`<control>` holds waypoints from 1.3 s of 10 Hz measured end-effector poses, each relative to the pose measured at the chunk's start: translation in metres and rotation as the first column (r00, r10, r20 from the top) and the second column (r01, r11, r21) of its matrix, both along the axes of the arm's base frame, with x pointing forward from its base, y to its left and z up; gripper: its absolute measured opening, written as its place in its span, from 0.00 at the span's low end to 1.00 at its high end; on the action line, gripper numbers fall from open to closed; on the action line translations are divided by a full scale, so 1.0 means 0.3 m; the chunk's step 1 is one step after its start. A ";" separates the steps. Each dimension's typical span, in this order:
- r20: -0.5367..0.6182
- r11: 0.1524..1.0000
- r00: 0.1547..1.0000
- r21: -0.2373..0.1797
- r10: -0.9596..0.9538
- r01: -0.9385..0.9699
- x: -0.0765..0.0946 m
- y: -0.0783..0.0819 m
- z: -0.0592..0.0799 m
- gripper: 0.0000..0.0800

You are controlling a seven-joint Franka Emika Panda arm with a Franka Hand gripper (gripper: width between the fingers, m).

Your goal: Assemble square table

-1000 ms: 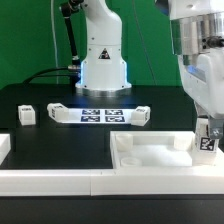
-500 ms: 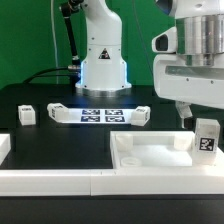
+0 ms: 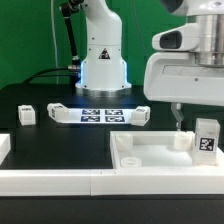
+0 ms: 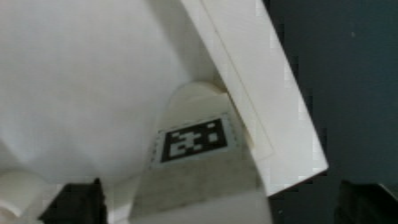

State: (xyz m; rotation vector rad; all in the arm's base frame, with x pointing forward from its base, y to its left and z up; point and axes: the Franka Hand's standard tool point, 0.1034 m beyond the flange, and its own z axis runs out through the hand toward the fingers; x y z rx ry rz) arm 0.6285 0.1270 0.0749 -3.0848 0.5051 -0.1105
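The square table top, a white tray with a raised rim, lies at the front on the exterior view's right. One white tagged leg stands upright in its near right corner. My gripper hangs just over that leg, open, with one finger apart from the leg's side. In the wrist view the leg shows its tag against the tray rim, and my gripper holds nothing, its dark fingertips wide apart. Three more legs lie on the black table.
The marker board lies at the back middle before the robot base. Long white rails run along the front edge, with a short piece at the exterior view's left.
My gripper has opened and let go of the leg. The leg stays standing in the tray's corner.
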 end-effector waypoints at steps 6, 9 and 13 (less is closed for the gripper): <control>-0.005 0.992 0.992 0.011 -0.127 0.128 -0.002 -0.008 -0.006 0.37; -0.013 0.919 0.920 0.031 -0.393 0.393 -0.003 -0.010 -0.007 0.37; -0.123 0.439 0.454 0.131 -0.882 0.889 -0.005 -0.012 -0.016 0.37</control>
